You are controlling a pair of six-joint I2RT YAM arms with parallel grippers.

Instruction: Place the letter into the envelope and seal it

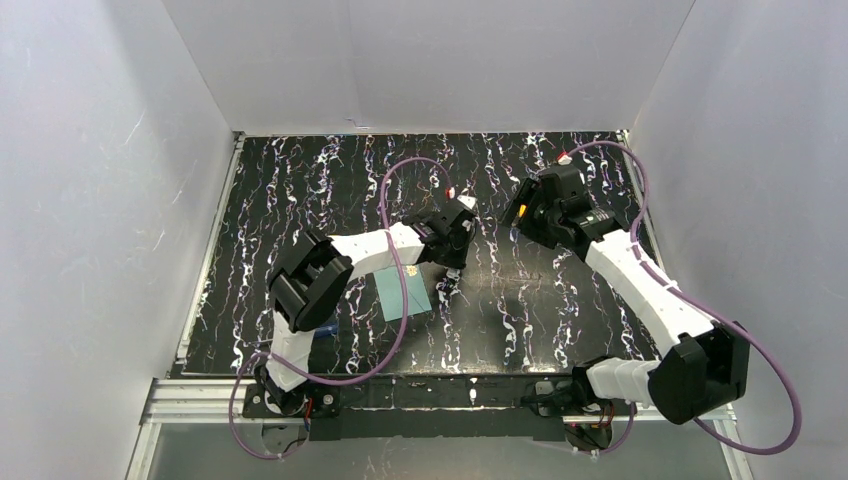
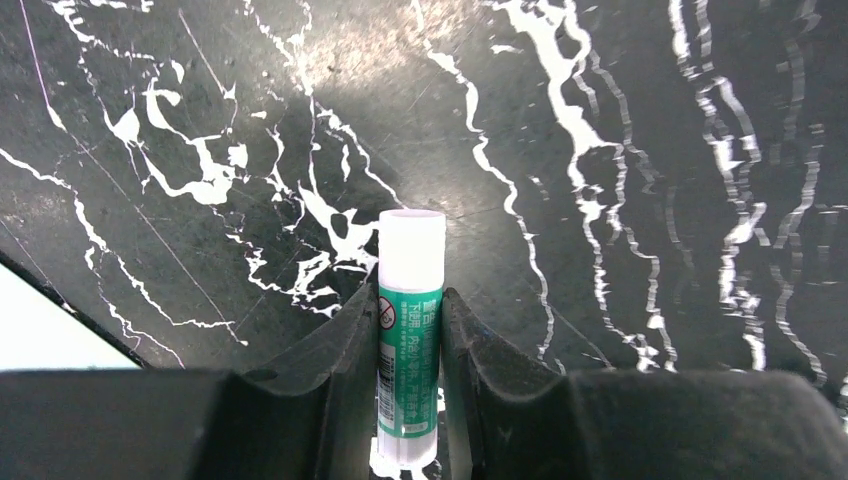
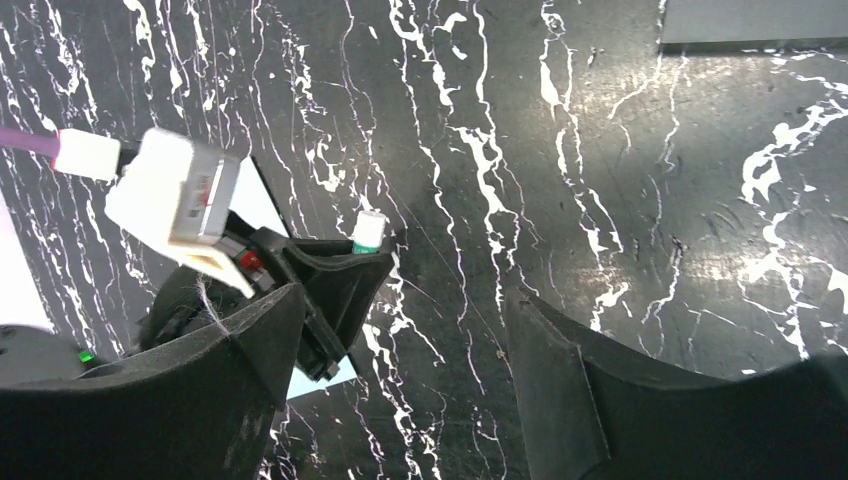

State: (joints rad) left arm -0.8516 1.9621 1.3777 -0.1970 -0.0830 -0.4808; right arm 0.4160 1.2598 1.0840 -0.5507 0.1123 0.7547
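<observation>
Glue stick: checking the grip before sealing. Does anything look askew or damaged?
Nothing stands out. The glue stick sits straight and centred in the left gripper, clamped on both sides, with no visible damage.

The glue stick point(image 2: 411, 340) carries print. Its green label point(image 2: 412, 365) bears white characters, too small and blurred to read. At the label's upper left sits a small round red-ringed prohibition sign point(image 2: 386, 313), with a barcode point(image 2: 386, 388) below it down the stick's left side. The white box point(image 3: 175, 195) left of the glue stick has a sticker with illegible print.
</observation>
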